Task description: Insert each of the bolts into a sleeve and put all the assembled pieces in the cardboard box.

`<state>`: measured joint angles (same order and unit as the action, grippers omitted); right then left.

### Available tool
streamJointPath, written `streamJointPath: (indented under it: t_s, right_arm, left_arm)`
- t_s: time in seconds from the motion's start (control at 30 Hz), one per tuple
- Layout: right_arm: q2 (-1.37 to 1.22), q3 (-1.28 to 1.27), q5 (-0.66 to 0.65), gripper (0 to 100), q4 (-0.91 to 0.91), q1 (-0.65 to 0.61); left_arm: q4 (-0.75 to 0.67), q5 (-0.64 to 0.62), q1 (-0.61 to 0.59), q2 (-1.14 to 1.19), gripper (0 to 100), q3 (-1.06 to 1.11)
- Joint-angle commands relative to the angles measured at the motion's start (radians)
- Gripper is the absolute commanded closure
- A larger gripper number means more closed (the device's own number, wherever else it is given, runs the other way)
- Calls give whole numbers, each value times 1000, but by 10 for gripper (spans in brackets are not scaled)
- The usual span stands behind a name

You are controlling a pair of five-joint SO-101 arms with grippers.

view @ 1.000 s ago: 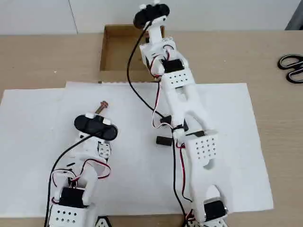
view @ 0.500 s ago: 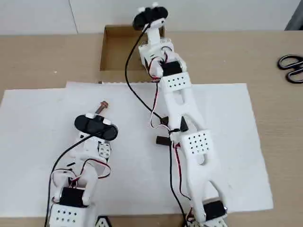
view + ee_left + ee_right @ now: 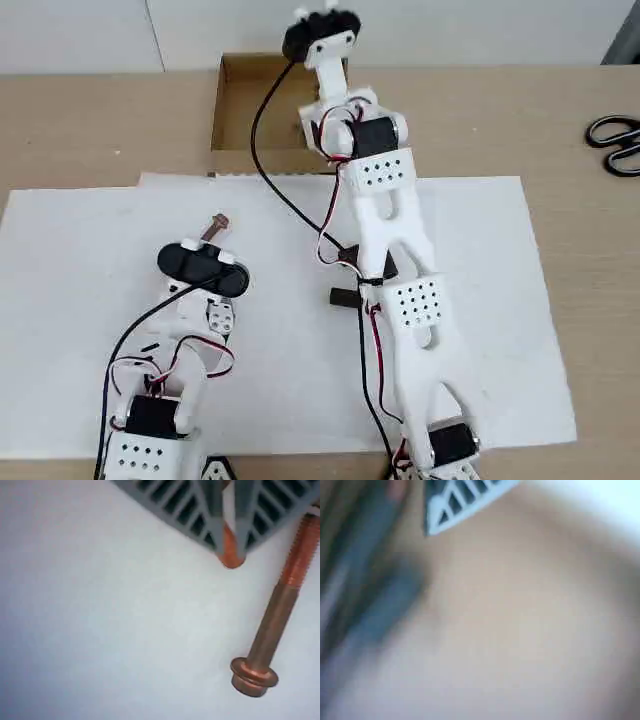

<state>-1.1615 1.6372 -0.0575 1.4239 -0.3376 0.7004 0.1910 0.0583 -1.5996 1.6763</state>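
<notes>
Left claw beside bolt — touching, perhaps

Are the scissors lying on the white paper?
No, the scissors lie on the bare wooden table, off past the edge of the white paper.

light wooden table under white paper, perhaps a white wall behind.

The right arm reaches from the near edge over the right part of the cardboard box, splitting the surface. The box's left part lies open. The white sheet is bare to the right of that arm. A sleeve lies just left of it.
</notes>
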Motion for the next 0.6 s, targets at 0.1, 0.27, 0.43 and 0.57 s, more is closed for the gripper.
streamJointPath:
  t_s: [0.1, 0.27, 0.43, 0.57]
  right_arm:
    - [196, 44, 6, 808, 240, 7]
    - [243, 41, -5, 808, 269, 5]
    - [331, -186, -11, 808, 280, 2]
    - [545, -488, -15, 806, 274, 8]
  left_arm:
    - [-20, 3, -5, -9, 994, -1]
    - [-20, 5, -5, -9, 994, -1]
    - [-20, 5, -5, -9, 994, -1]
    - [-20, 6, -5, -9, 994, -1]
